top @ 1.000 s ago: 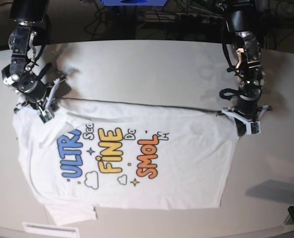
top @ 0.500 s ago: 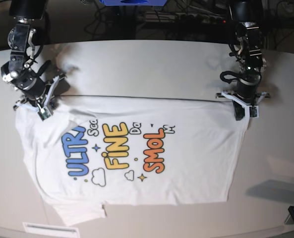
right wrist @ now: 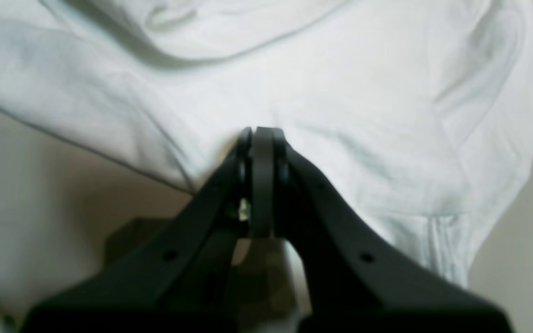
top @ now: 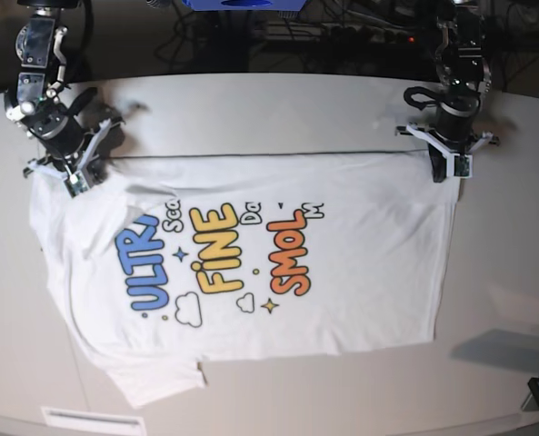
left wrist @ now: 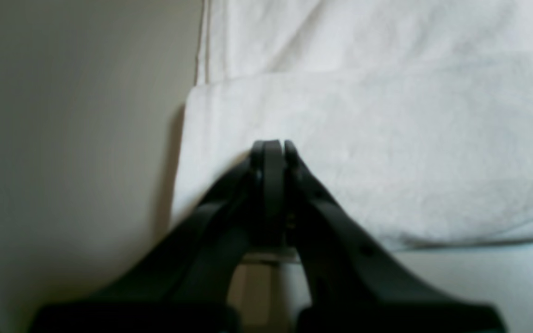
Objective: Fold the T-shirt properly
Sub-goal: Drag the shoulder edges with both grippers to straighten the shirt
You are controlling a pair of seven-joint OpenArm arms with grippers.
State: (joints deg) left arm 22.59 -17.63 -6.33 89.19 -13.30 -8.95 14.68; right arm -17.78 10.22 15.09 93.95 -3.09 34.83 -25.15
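On the pale table (top: 251, 100), a white printed cotton T-shirt (top: 251, 263) is pinched at ten and two o'clock by the clamped right gripper (top: 76, 177) and left gripper (top: 448, 168).

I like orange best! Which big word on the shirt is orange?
SMOL, the big word nearest the left hand. ULTRA is blue, FINE yellow.

I see the T-shirt (top: 342, 272) as soft, matt white cotton-like cloth, finely textured and creased up close, its coloured print flat and unglossy. Both the left gripper (left wrist: 271, 148) and right gripper (right wrist: 262, 134) look like smooth, matt black plastic. The table (top: 269, 109) under them reads as a smooth, pale, dull-finished surface.
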